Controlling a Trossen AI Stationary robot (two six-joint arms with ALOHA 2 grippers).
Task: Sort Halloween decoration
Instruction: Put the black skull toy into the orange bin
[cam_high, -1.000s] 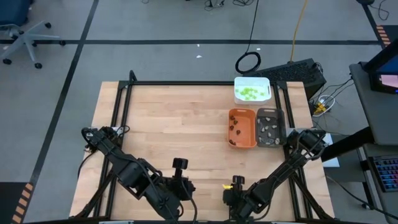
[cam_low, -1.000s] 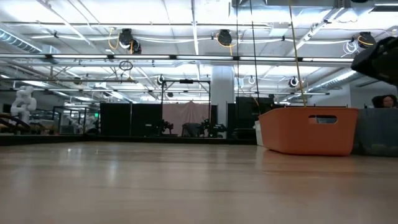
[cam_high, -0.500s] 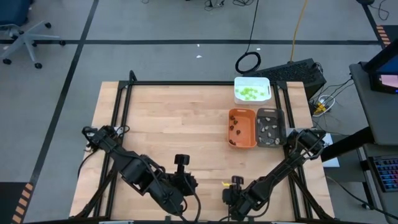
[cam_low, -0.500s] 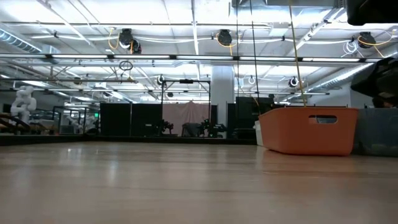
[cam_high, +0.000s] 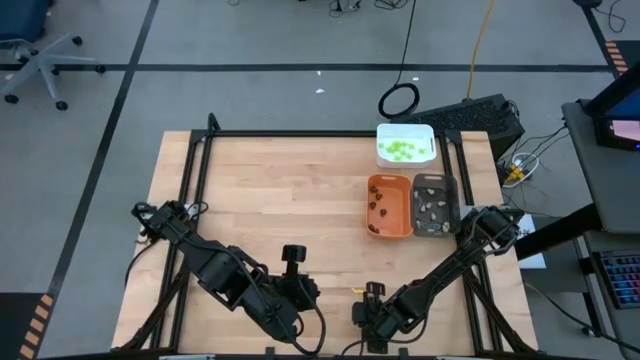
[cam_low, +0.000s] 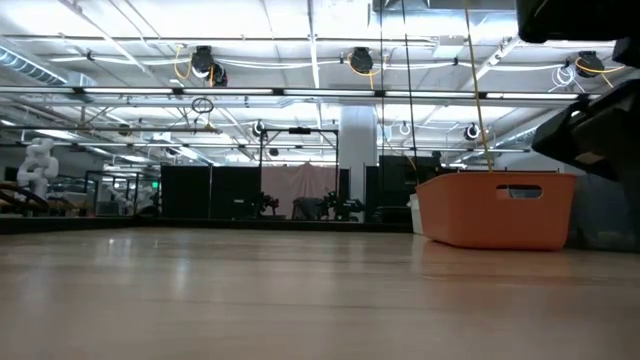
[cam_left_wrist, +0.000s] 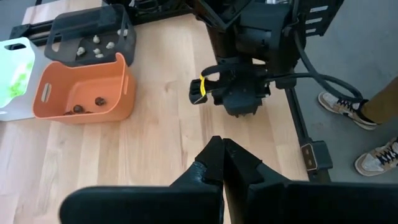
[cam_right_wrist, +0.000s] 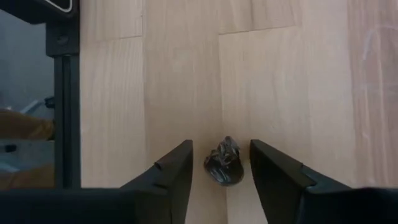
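Dark brown piece (cam_right_wrist: 224, 163) lies on the bare wood of the table (cam_high: 270, 200), at the near edge, btwn the two fingers (cam_right_wrist: 171, 171) of the right gripper (cam_high: 366, 322). Fingers straddle it w/ a narrow gap each side; can't tell if either pad touches it yet. Piece sits on the tabletop, not lifted.

Right arm reaches from its base at the table's right side, diagonally in toward the near-centre edge, wrist bent so the gripper points down at the wood.

Left gripper (cam_left_wrist: 222, 163) hangs high beside it, near the table's near edge, a bit left of centre; fingers pressed together, nothing in them. Left arm runs in from its base at the left side, held high.

Rest of the decoration is in the trays on the right half of the table, well apart from both grippers: lime-green pieces (cam_high: 401, 151) in the white tray (cam_high: 405, 131) at the far end, dark brown pieces (cam_high: 378, 208) in the orange tray (cam_high: 400, 208), pale pieces (cam_high: 433, 212) in the grey tray (cam_high: 433, 182) touching the orange one's right side.

Left wrist view: a person's shoes (cam_left_wrist: 341, 106) on the floor past the table edge.
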